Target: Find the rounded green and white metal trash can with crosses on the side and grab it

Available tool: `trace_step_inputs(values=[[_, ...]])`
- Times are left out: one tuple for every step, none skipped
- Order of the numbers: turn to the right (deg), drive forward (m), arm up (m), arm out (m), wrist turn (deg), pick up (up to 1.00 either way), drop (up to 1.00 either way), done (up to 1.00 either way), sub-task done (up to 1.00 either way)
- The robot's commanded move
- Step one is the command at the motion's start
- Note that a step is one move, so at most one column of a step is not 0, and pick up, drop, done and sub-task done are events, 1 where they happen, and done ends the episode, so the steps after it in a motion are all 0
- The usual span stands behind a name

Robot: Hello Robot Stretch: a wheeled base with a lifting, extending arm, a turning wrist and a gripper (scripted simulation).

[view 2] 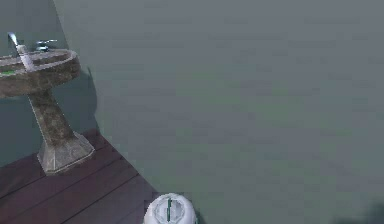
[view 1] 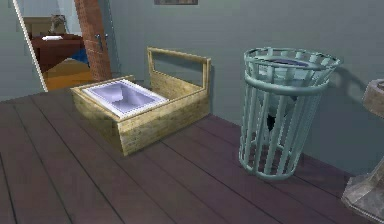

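Doorway (view 1: pixel 60 50) comes first, farthest left of the grey stone pedestal washbasin (view 2: pixel 38 75), opening onto an orange-floored room. Nearer the washbasin, a pale wooden box with a white tray inside (view 1: pixel 140 105) sits on the dark plank floor (view 1: pixel 80 170). It is set back toward the wall, probably to keep the walkway free. Just left of the washbasin stands a tall pale-teal bin of upright slats (view 1: pixel 283 110), tucked against the wall as bins usually are. It shows a white liner but no crosses, so I judge it a poor match. Right of the washbasin's foot, near the grey-green wall (view 2: pixel 250 90), is a small white rounded top with a green mark (view 2: pixel 169 210). By colour and shape this is likelier the wanted trash can, though its sides are hidden. What the fingers hold cannot be told.
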Motion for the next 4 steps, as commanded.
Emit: trace_step_inputs(values=[[0.0,0.0,0.2,0.0,0.0,0.0,0.0,0.0,0.0],[0.0,0.0,0.0,0.22,0.0,0.0,0.0,0.0,0.0],[0.0,0.0,0.0,0.0,45.0,0.0,0.0,0.0,0.0],[0.0,0.0,0.0,0.0,45.0,0.0,0.0,0.0,0.0]])
